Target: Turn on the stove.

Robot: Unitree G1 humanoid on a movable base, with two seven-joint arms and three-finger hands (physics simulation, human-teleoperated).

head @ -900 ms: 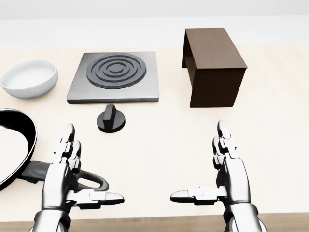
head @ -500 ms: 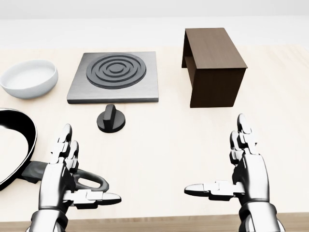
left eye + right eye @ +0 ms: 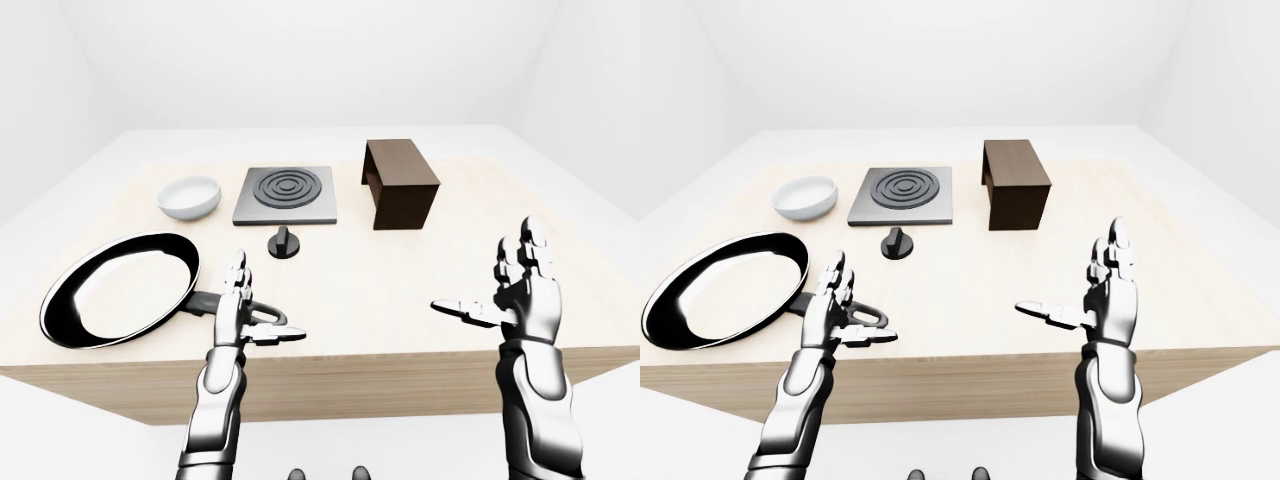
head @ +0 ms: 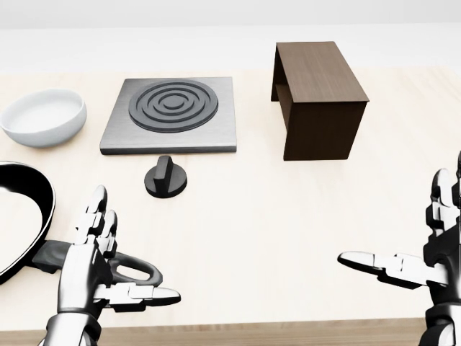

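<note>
On the worktop (image 4: pixel 288 209), left of mid-way between its side edges and toward the far edge: stove (image 4: pixel 171 114), a flat grey plate with dark concentric rings. Just beside its near side, apart from it: black knob (image 4: pixel 166 177), bar grip lying roughly straight toward the stove, untouched.

Left hand (image 4: pixel 90 267): near edge of the worktop, above the frying pan (image 3: pixel 118 290) handle, fingers (image 4: pixel 94 216) spread, thumb out, holding nothing.

Right hand (image 4: pixel 432 252): toward the near right corner, well apart from the knob, fingers (image 3: pixel 525 255) spread and upright, empty.

Other items: white bowl (image 4: pixel 45 115) toward the far left corner; brown box (image 4: pixel 317 97) right of the stove.

Task status, judged: not begun. Reaching, gripping and turning the knob all remain.
</note>
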